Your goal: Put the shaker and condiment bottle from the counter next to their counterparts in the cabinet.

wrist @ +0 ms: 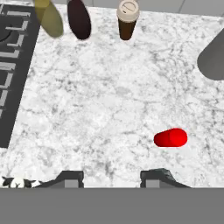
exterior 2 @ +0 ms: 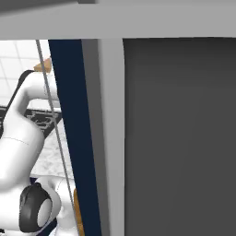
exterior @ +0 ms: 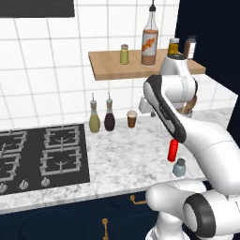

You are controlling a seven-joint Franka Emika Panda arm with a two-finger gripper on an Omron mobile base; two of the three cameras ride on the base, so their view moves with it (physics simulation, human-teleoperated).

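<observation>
Hand view: veined marble counter [wrist: 109,100]

Slim red condiment bottle [exterior: 173,150] upright on the marble counter [exterior: 122,159], squat blue-grey shaker [exterior: 179,167] just beside it at five o'clock, yellow-green shaker [exterior: 124,54] and tall orange-brown bottle [exterior: 149,40] stood on the wooden shelf [exterior: 108,68].

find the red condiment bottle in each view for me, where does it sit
Left base view: red condiment bottle stands on the counter at right, partly behind the arm, just up-left of the shaker.
Right base view: not in it.
Hand view: seen from above, lower right on the marble.
Shared landmark: the brown coffee cup near the wall.
</observation>
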